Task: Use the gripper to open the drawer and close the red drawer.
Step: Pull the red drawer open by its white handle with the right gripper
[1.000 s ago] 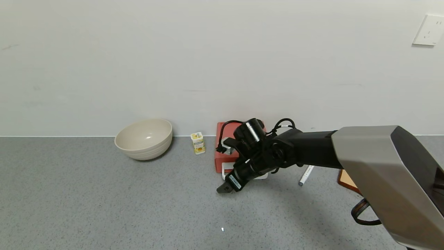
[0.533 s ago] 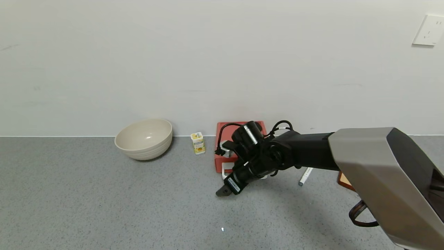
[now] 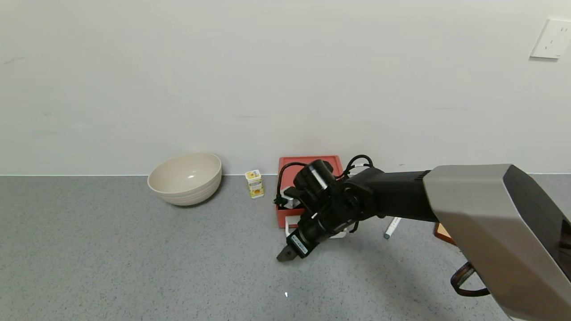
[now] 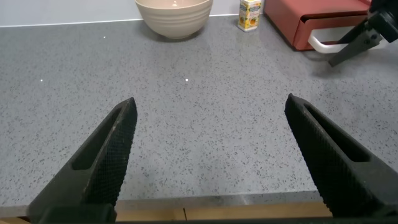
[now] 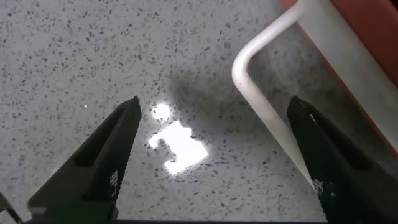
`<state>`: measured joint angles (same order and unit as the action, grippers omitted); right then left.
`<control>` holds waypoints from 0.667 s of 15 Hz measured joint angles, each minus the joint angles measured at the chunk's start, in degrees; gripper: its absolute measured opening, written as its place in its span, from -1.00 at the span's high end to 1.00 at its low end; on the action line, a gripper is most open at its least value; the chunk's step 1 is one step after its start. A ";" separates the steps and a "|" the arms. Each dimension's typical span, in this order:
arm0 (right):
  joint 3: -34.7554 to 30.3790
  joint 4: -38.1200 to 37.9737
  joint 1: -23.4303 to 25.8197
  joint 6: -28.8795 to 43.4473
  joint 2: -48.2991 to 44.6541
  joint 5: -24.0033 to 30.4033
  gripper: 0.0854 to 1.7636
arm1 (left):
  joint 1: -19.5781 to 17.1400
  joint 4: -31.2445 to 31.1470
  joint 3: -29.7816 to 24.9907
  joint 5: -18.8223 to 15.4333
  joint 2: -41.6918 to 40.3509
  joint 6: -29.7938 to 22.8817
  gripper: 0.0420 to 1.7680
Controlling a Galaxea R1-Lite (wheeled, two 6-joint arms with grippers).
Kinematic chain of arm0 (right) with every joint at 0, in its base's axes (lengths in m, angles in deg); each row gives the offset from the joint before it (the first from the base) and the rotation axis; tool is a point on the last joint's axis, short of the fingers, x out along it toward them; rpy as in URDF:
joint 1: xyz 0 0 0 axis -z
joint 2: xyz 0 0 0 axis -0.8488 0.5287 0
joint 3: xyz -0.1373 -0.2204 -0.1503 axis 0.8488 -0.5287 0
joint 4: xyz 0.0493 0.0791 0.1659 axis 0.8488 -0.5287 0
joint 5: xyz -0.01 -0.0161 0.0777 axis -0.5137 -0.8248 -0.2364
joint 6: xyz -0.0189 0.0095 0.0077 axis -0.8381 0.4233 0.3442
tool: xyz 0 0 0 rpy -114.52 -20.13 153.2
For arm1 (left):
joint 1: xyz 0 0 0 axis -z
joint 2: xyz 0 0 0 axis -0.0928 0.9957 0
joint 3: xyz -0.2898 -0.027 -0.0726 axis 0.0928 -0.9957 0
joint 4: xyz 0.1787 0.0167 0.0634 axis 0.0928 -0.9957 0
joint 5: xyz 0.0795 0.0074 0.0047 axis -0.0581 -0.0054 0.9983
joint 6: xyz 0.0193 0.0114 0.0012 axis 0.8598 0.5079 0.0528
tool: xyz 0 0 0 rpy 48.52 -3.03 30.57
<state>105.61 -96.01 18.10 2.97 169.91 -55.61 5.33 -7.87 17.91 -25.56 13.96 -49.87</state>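
The coral-red drawer sits in its low red casing against the wall, with its white loop handle facing the front. My right gripper is open and empty, pointing down at the grey table just in front of the handle. In the right wrist view the handle runs between the open fingers, close to one finger, with the red drawer front behind it. The left wrist view shows the casing and handle far off. My left gripper is open and empty near the table's front edge.
A cream bowl and a small yellow carton stand left of the drawer by the wall. A white marker and a wooden object lie to its right. The table's front edge is just under my left gripper.
My right gripper has moved down and a little toward the front of the table, ending lower in front of the white handle. The drawer has slid a little toward the front; the other objects have not moved.
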 joint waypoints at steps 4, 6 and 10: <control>-0.26 -4.01 -0.69 1.27 -1.10 0.09 -0.94 | 0.00 0.00 0.00 0.02 0.00 0.00 -0.94; -0.57 -5.73 -1.17 2.19 -1.73 0.13 -0.94 | 0.00 0.00 0.00 0.00 0.00 -0.02 -0.94; -0.91 -8.70 -2.40 4.79 -2.52 1.40 -0.94 | 0.00 0.00 0.00 0.02 0.00 0.00 -0.94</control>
<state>104.69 -104.71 15.70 7.76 167.39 -54.21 5.33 -7.87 17.91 -25.54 13.96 -49.87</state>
